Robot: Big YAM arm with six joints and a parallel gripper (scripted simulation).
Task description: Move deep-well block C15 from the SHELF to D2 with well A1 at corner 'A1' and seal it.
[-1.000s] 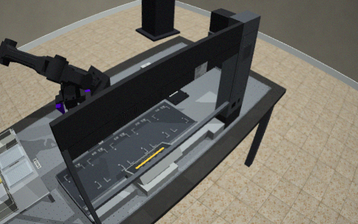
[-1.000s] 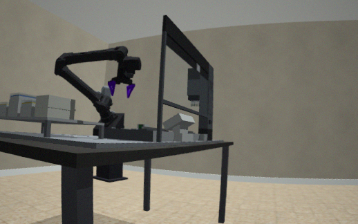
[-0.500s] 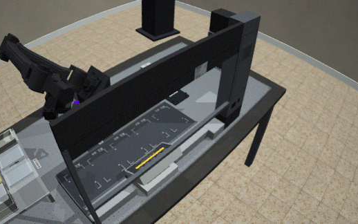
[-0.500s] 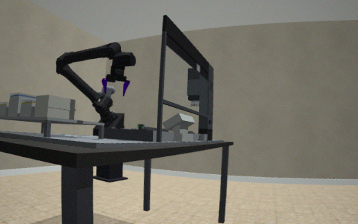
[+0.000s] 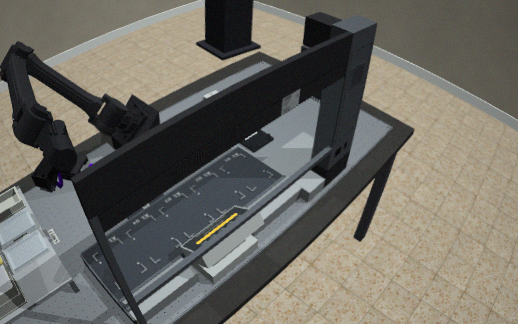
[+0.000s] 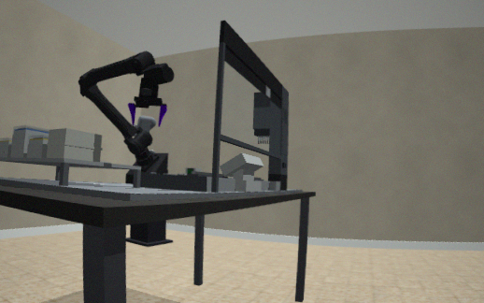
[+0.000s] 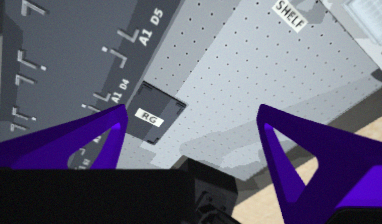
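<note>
The end effector (image 6: 148,115) hangs high in the air with its two purple fingers spread wide apart and nothing between them. It sits above the bare dotted part of the desk (image 7: 252,85), between the liquid handler's dark deck (image 5: 186,210) and the raised SHELF (image 6: 66,162).

The labware is on the SHELF at the near left end of the desk. I can see a group of pale blocks (image 6: 73,145) there, and from above some look like plates with many small wells (image 5: 21,247). One of them should be C15, but the labels are too small for me to read, so I cannot say which one.

Here is what I think could go wrong. The arm could pick the wrong block, because several look alike. Some plates on the SHELF may be open on top, and the arm must not carry a block across those. If the fingers grab a block off-centre, it could tip and land crooked. The tall black frame (image 5: 211,135) of the liquid handler stands right over the deck, so the arm or a carried block could bump it on the way to D2. The block could also be turned the wrong way round, so well A1 misses its marked corner. The small dark RG nest (image 7: 154,112) is close by if a new grip is needed.
</note>
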